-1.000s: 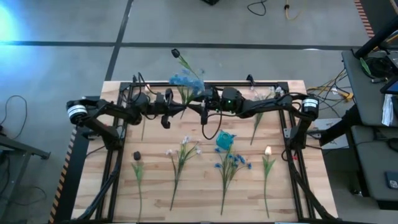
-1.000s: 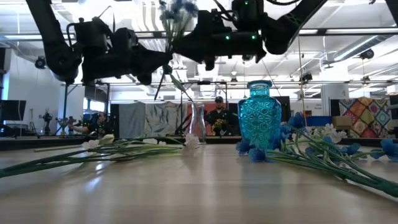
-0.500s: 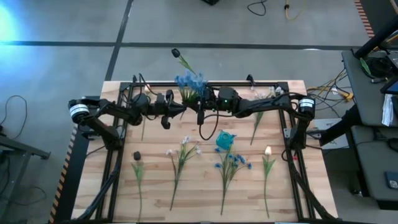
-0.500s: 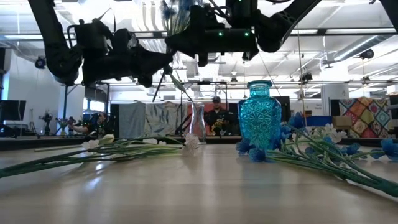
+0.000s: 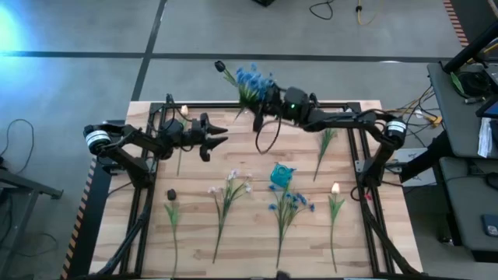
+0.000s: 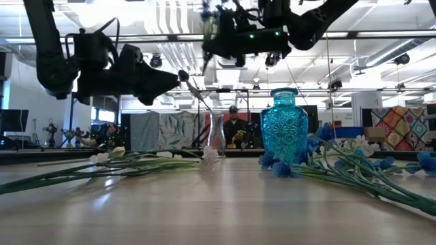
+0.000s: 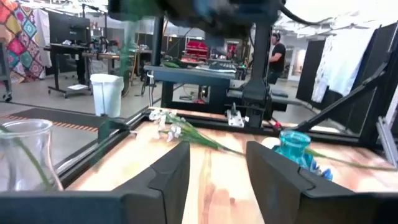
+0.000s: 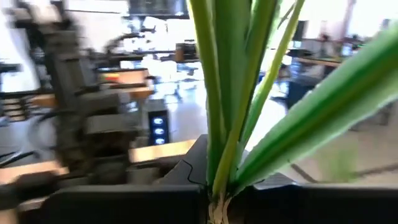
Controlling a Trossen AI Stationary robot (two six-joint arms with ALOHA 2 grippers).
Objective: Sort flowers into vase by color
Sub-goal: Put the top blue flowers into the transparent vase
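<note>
The right gripper (image 5: 264,99) grasps the blue flower (image 5: 250,78) by its stem, high above the table's far edge, probably for carrying to the clear vase (image 5: 282,175). The left gripper (image 5: 219,134) hangs released nearby.

Wooden bench (image 5: 241,241) inside a black frame (image 5: 342,105), grey floor around it. Cables (image 5: 327,9) on the floor beyond the far edge. White waste bin (image 7: 104,94) past my bench. A person (image 6: 234,127) stands in the room behind; patterned quilt (image 6: 392,126) there too.
</note>
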